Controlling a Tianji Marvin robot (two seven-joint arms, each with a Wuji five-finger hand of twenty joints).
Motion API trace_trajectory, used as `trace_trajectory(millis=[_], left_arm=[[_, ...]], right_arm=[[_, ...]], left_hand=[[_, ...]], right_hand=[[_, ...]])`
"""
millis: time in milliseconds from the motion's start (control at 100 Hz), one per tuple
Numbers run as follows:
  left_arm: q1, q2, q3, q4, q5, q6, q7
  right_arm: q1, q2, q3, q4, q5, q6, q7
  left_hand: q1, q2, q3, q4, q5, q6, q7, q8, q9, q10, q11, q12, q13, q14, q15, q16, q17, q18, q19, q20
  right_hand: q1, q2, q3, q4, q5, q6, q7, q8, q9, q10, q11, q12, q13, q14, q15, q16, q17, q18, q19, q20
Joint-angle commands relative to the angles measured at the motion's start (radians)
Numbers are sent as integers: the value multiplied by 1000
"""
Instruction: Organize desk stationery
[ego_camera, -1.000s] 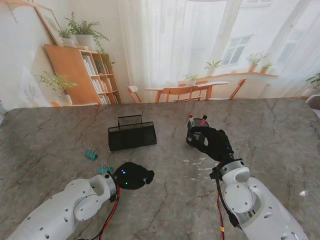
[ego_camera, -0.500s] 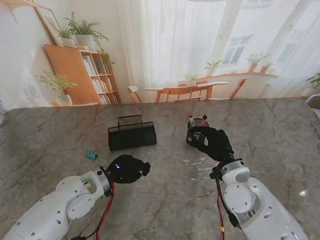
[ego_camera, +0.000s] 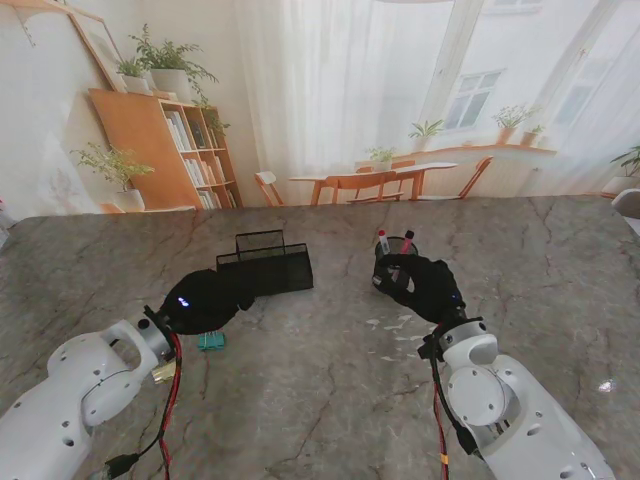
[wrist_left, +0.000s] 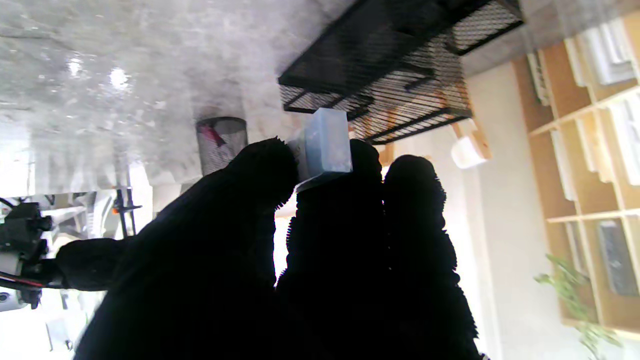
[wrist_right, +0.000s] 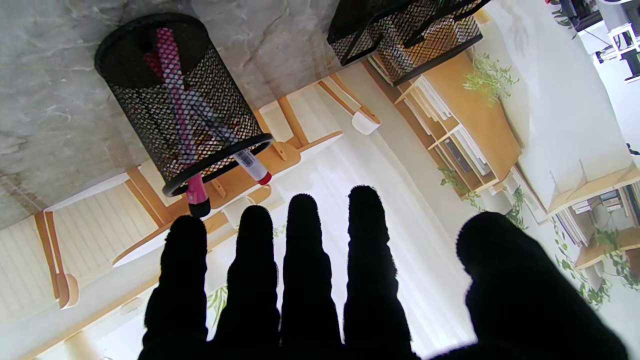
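One pale blue block pinched in left hand (ego_camera: 205, 299) — right hand (ego_camera: 420, 283) spread, empty.

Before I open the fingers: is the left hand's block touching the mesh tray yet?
Cannot tell. In the left wrist view the pale blue block, pinched by the left hand, overlaps the mesh tray; no gap shows.

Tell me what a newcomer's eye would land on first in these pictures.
First, the left hand in its black glove, pinching a small pale blue block at its fingertips right beside the black mesh tray near the table's middle. Next, the right hand, fingers spread and holding nothing, beside the mesh pen cup with one red-capped and one black-capped pen. A teal binder clip lies nearer to me.
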Motion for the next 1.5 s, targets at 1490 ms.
trace_trajectory(millis=[1490], left_arm=[[-584,-64,425,656,-375,424,78]], right_arm=[[69,7,-56,75,25,11,83]], left_hand=[[180,32,-115,59,-62,43,16,0,-16,-11,-31,11,13,-44,-11,-30,51,-82,36,12]], right_hand=[[10,35,-27,-20,6,0,12,21,-2,4,17,9,7,-3,4,10,-19,3,21,-8]])
